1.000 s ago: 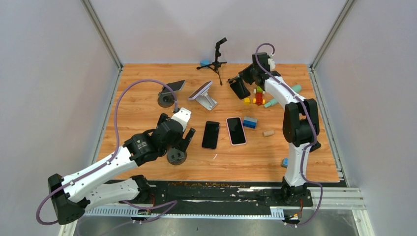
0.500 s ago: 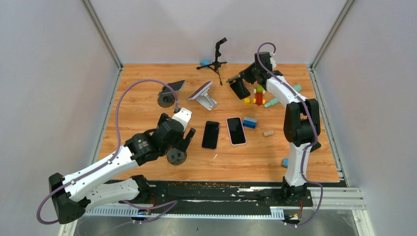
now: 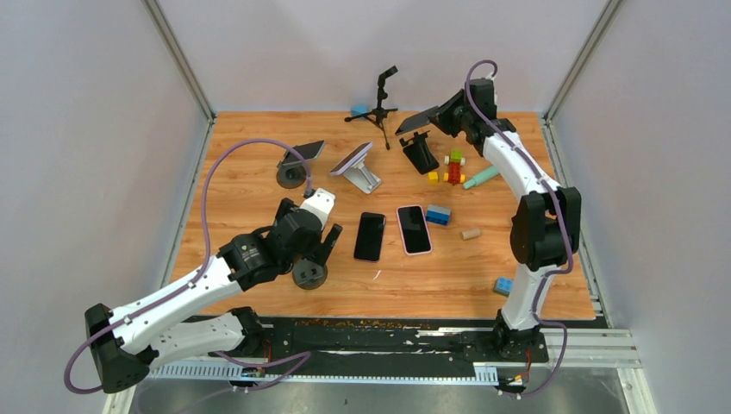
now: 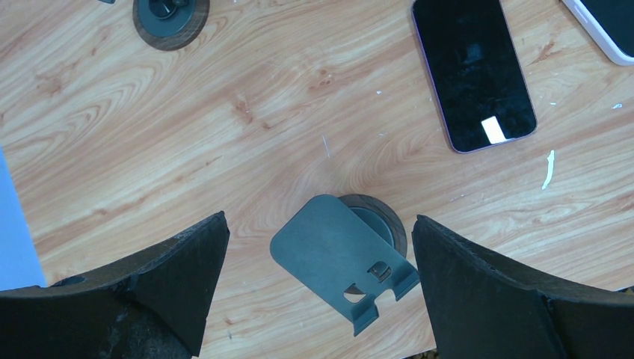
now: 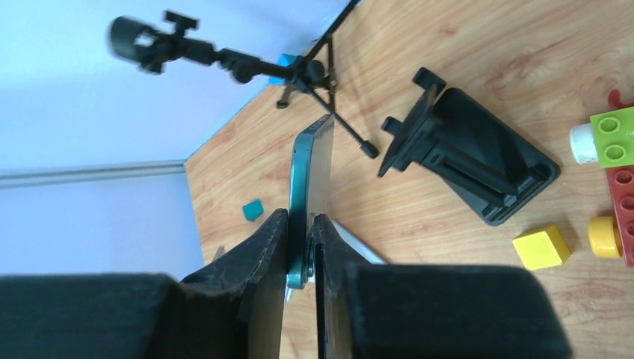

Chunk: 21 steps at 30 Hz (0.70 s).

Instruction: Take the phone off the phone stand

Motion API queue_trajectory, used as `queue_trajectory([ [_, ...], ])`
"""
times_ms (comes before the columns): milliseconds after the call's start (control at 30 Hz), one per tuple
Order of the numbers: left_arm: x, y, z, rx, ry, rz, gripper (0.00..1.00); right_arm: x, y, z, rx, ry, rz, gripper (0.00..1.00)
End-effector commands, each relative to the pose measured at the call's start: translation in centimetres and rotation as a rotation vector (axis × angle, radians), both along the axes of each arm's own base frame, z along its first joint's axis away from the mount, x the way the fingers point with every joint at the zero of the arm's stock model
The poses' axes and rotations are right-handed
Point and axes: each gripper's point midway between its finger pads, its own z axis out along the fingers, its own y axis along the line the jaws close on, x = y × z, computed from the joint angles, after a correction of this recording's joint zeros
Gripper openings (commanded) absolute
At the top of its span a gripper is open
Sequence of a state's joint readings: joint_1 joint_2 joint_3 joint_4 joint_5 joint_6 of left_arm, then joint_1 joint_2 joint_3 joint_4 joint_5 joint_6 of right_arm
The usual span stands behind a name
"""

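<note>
My right gripper (image 3: 438, 118) is shut on a teal-edged phone (image 3: 417, 119), holding it in the air above the back of the table. In the right wrist view the phone (image 5: 312, 168) stands edge-on, clamped between the fingers (image 5: 265, 243). The black phone stand (image 3: 421, 153) sits empty below it, apart from the phone (image 5: 478, 161). My left gripper (image 3: 324, 245) hangs open over an empty grey stand with a round base (image 4: 340, 258), touching nothing.
Two phones lie flat mid-table (image 3: 369, 235) (image 3: 414, 228). Two more phones rest on stands at the left (image 3: 303, 152) (image 3: 352, 159). A small tripod (image 3: 380, 102) stands at the back. Toy blocks (image 3: 452, 166), a blue block (image 3: 438, 215) and a teal cylinder (image 3: 481, 178) lie near the right arm.
The right arm has lifted the phone up and off the black stand, swinging toward the back right. The stand is left empty. The left arm has not moved.
</note>
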State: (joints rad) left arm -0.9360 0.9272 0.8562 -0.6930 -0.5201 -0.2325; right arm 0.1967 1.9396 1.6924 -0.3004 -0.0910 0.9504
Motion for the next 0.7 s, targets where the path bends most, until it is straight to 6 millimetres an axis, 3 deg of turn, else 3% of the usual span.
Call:
queue_trajectory([
  [0,0.1,0.3,0.9,-0.018,-0.033,0.003,1.0,-2.5,0.3,7.6,0.01,-0.19,0.091,0.0],
  [200,0.0,0.1,1.5,-0.043,-0.048,-0.009,1.0,-6.3,1.1,7.7,0.077,-0.194,0.196,0.0],
  [600,-0.5,-0.7,2.7,-0.119,-0.07,-0.07,1.0,-16.3,2.5,5.2,0.106,-0.164,0.441,0.0],
  [667,-0.7,-1.1,3.0,-0.147,-0.076,-0.094,1.0,-18.2,2.7,4.0,0.121,-0.139,0.471,0.0],
])
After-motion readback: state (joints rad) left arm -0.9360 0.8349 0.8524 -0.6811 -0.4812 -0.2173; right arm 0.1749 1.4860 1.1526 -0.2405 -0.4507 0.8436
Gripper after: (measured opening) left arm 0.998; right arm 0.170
